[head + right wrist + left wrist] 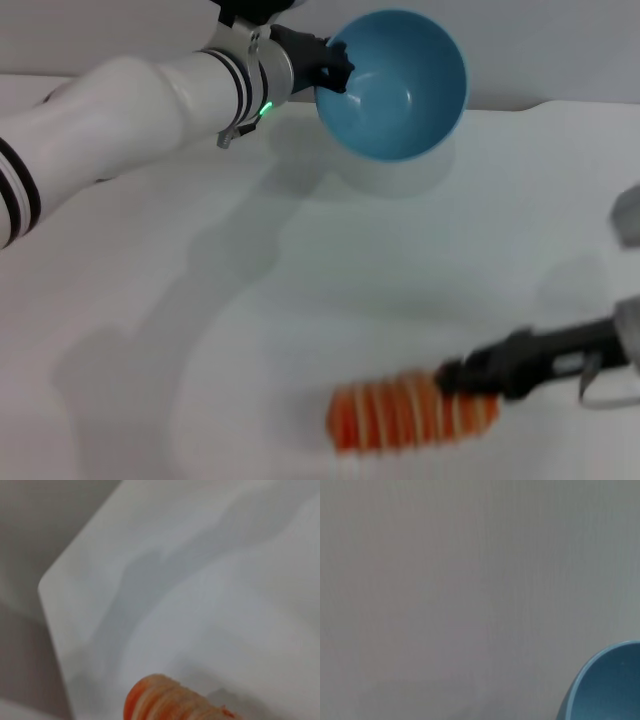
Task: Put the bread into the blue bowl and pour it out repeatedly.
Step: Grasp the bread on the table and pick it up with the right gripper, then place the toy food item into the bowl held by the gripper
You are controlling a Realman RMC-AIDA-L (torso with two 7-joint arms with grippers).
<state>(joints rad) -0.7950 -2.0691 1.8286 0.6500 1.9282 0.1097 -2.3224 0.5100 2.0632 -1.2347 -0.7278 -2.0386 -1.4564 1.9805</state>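
My left gripper is shut on the rim of the blue bowl, holding it in the air at the back of the table. The bowl is tipped on its side with its empty inside facing forward. Part of its rim shows in the left wrist view. The bread, an orange-tan ridged loaf, lies low over the table near the front edge. My right gripper is closed on the bread's right end, reaching in from the right. One rounded end of the loaf appears in the right wrist view.
The white table spreads under both arms, and its corner and edge show in the right wrist view. My left arm stretches across the back left. A grey object sits at the right border.
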